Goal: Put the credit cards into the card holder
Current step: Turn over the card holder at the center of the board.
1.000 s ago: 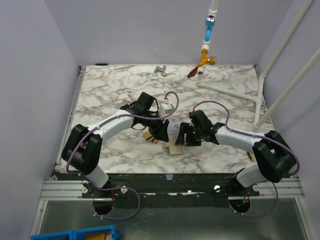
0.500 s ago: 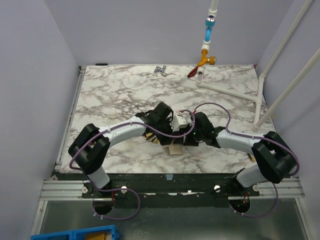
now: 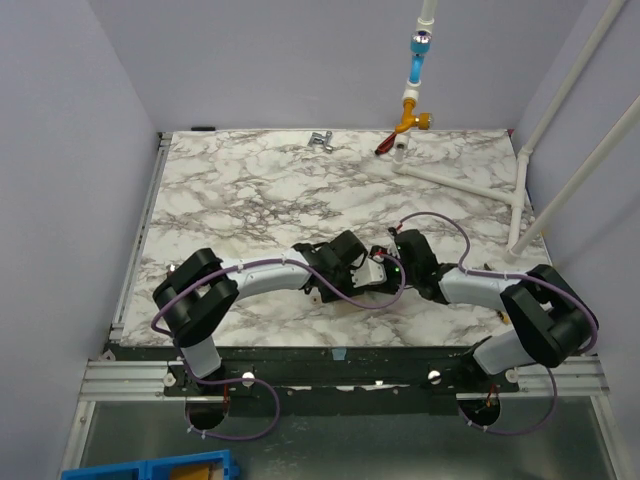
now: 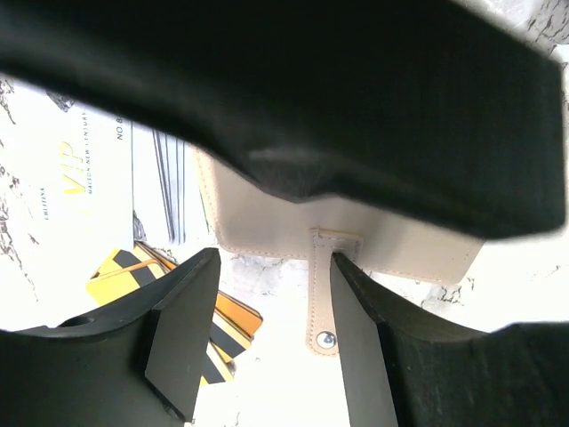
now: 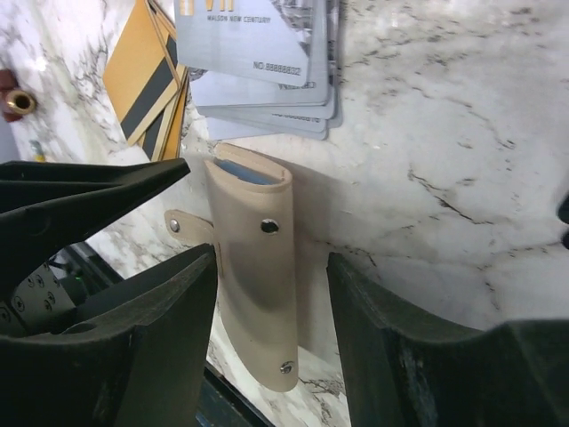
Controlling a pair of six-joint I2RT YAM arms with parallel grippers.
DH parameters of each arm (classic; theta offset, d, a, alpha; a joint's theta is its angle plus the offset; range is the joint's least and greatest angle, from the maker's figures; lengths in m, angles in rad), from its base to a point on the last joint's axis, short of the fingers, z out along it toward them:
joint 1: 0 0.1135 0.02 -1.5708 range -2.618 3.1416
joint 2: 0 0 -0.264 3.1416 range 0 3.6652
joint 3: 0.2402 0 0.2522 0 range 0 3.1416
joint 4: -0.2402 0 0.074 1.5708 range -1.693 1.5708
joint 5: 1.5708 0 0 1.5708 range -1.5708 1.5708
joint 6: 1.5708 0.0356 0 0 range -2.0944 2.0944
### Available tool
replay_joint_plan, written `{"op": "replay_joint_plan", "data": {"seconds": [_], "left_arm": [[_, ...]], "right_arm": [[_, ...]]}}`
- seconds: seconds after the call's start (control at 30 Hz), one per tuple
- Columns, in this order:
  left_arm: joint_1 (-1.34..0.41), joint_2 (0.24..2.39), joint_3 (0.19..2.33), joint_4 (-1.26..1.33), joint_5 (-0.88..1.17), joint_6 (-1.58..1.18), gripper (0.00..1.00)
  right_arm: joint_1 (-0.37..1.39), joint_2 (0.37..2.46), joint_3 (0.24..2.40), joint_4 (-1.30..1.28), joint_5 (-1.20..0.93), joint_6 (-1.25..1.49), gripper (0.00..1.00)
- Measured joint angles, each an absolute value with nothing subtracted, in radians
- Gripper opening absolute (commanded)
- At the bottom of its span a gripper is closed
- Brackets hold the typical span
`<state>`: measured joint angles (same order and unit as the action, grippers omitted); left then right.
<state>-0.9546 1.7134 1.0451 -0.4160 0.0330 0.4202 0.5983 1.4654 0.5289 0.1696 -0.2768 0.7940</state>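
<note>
Table (image 3: 230, 190): white and grey marble. Both arms reach to its middle, near the front edge.
Left arm (image 3: 260, 278): it comes in from the left side and bends toward the middle.
Metal piece (image 3: 321, 140): small and silver. It sits by the far edge, well apart from the arms.
Left gripper (image 4: 274, 262): its two black fingers stand partly apart. Only the thin strap lies between them, and there is a gap on one side only. It holds nothing.
Gold cards (image 5: 142, 80): they have a dark stripe. They lie flat on the table and touch the left side of the pale stack.
Pale cards (image 5: 258, 53): a grey-blue stack, flat on the table, just beyond the mouth of the holder.
Card holder (image 5: 258, 285): a tan pouch on the table in the middle, between the two grippers. Its mouth bulges and faces the cards. A pale card (image 5: 242, 171) shows inside the mouth.
Strap (image 4: 322, 294): it sticks out from the holder's side, with a small round snap at its tip.
Right gripper (image 5: 271, 258): its fingers stand apart on both sides of the holder. One finger is just beside it and the other has a gap. It does not squeeze the holder.
Right arm (image 3: 480, 285): it comes in from the right side.
White pipes (image 3: 460, 178): they lie at the far right of the table.
</note>
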Motion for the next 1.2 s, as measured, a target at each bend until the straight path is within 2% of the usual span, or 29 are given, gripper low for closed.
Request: {"op": "replay_joint_plan", "data": {"seconds": [0.2, 0.43, 0.5, 0.63, 0.73, 0.77, 0.8, 1.0, 1.2], "left_arm": [[-0.978, 1.719, 1.045, -0.418, -0.012, 0.431, 0.54], [-0.979, 1.720, 1.048, -0.422, -0.015, 0.430, 0.54], [-0.979, 1.720, 1.050, -0.424, -0.012, 0.430, 0.54], [-0.959, 1.720, 1.065, -0.453, 0.029, 0.428, 0.54], [-0.904, 1.711, 1.106, -0.511, 0.117, 0.418, 0.55], [-0.887, 1.706, 1.121, -0.527, 0.135, 0.414, 0.67], [-0.848, 1.689, 1.153, -0.560, 0.174, 0.402, 0.96], [-0.649, 1.548, 1.339, -0.637, 0.287, 0.343, 0.98], [-0.538, 1.362, 1.384, -0.659, 0.336, 0.316, 0.98]], "right_arm": [[0.520, 1.483, 0.436, 0.337, -0.418, 0.831, 0.44], [0.513, 1.579, 0.427, 0.456, -0.570, 0.845, 0.36], [0.513, 1.596, 0.427, 0.475, -0.600, 0.846, 0.27], [0.513, 1.597, 0.429, 0.464, -0.620, 0.841, 0.01], [0.514, 1.522, 0.455, 0.372, -0.602, 0.820, 0.01], [0.516, 1.476, 0.471, 0.315, -0.576, 0.807, 0.01], [0.517, 1.426, 0.488, 0.251, -0.547, 0.788, 0.01], [0.517, 1.133, 0.633, -0.128, -0.332, 0.699, 0.01], [0.556, 1.129, 0.833, -0.480, -0.083, 0.653, 0.01]]}}
